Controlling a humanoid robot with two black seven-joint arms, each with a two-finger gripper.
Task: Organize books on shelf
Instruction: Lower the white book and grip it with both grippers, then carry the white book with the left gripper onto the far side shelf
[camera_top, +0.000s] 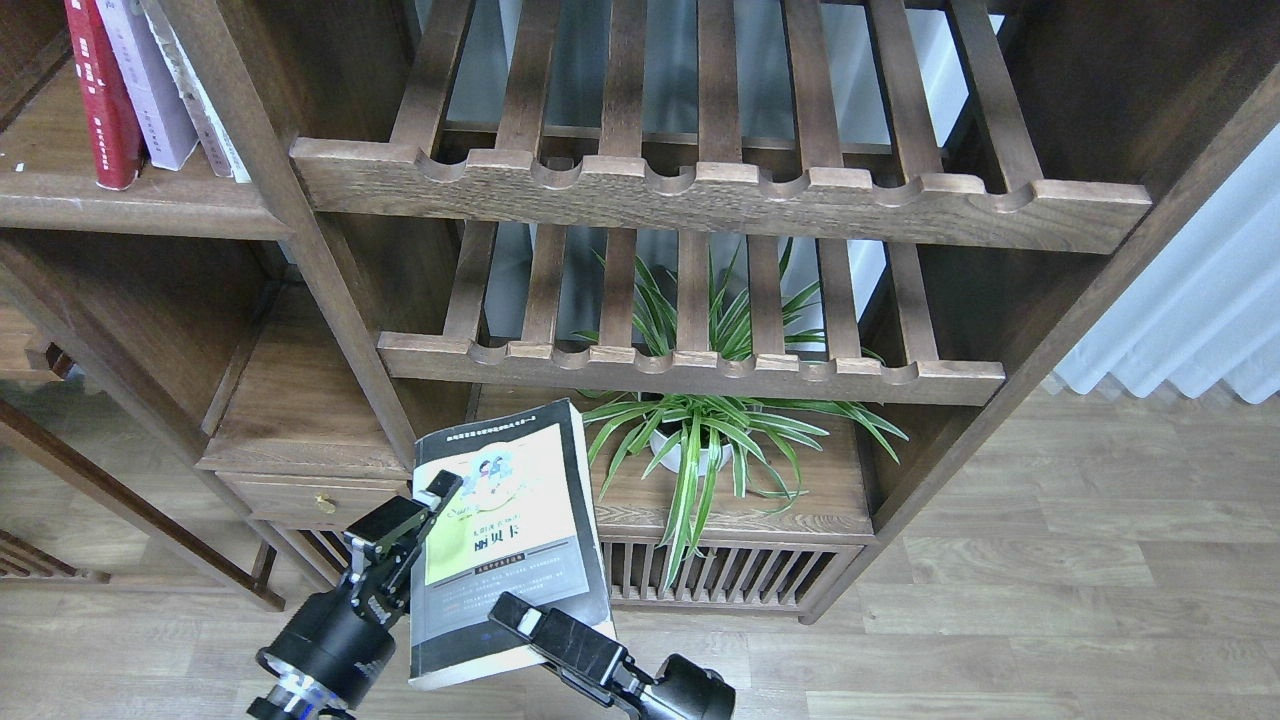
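Note:
The thick black-and-grey book (505, 530) with a yellow-green panel is held cover up in the air, in front of the low cabinet. My left gripper (432, 505) is clamped on its left edge, with one finger over the cover. My right gripper (535, 628) grips its lower right corner, with one finger lying on the cover. The worn red book (100, 90) and the pale lavender book (150, 80) stand leaning on the solid dark wood shelf (130, 205) at the upper left. That shelf is far above and to the left of both grippers.
A white-spined book (205, 110) leans beside the lavender one. Two slatted racks with scalloped rails (720, 190) fill the middle bay. A potted spider plant (700, 440) stands on the board below them. A drawer cabinet (300, 440) is on the left and wood floor on the right.

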